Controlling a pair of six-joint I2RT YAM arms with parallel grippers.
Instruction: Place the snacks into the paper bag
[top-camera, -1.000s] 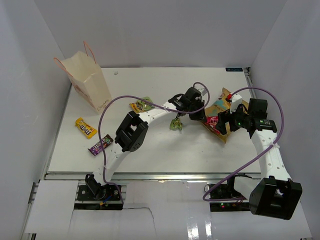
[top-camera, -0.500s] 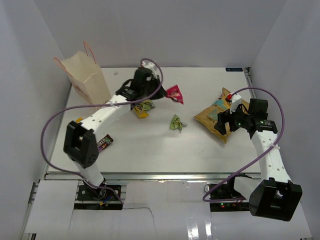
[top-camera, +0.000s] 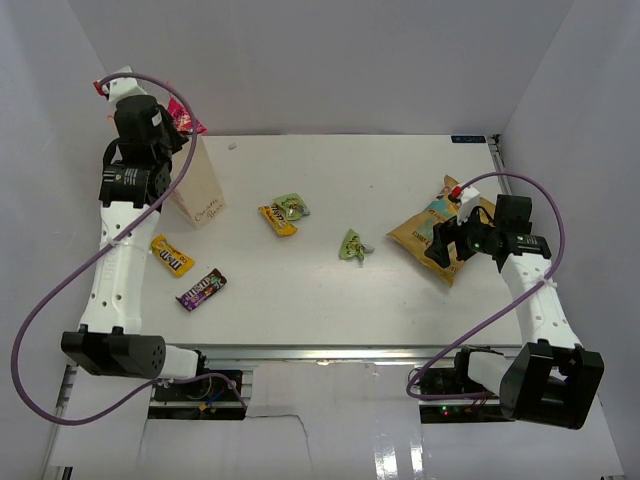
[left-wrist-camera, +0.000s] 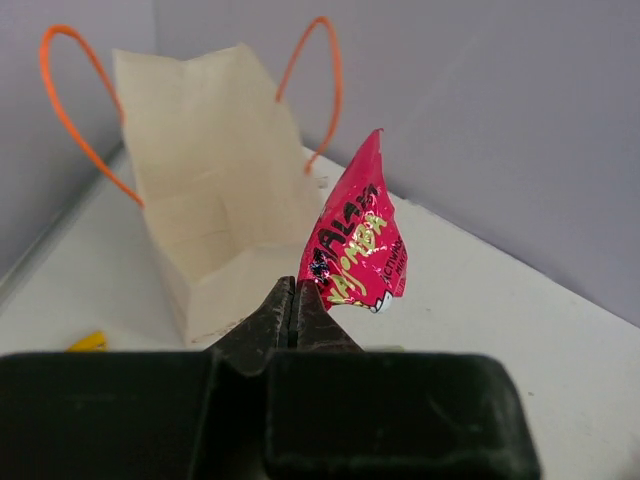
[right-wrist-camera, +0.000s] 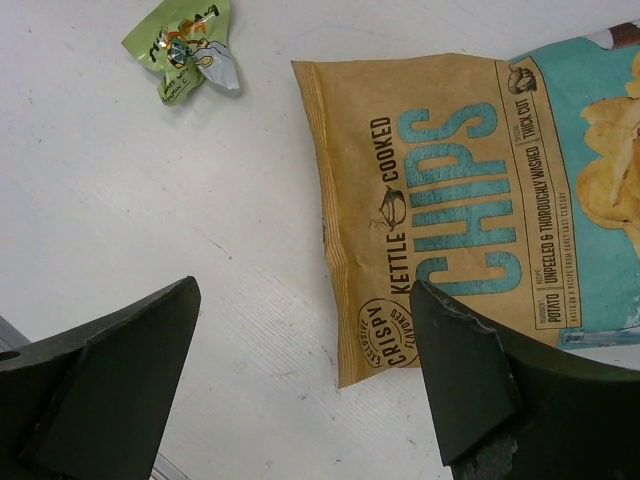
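Observation:
My left gripper (top-camera: 172, 122) is shut on a corner of a pink-red snack packet (top-camera: 186, 117) (left-wrist-camera: 355, 248), held in the air just above the cream paper bag (top-camera: 200, 190) at the back left. In the left wrist view the bag (left-wrist-camera: 215, 190) stands open with orange handles, beyond the gripper (left-wrist-camera: 295, 292). My right gripper (top-camera: 441, 246) (right-wrist-camera: 303, 300) hangs open over the near corner of the large chip bag (top-camera: 420, 228) (right-wrist-camera: 450, 190), nothing between its fingers. A green packet (top-camera: 352, 245) (right-wrist-camera: 185, 50) lies mid-table.
Left of centre lie another green packet (top-camera: 292, 205) and a yellow packet (top-camera: 277, 219). A yellow candy pack (top-camera: 171, 256) and a dark brown pack (top-camera: 201, 289) lie near the left arm. White walls close in the table on three sides.
The left arm has swung from beside the chip bag across the table to the back left, carrying the pink-red packet up over the paper bag. The right arm has hardly moved.

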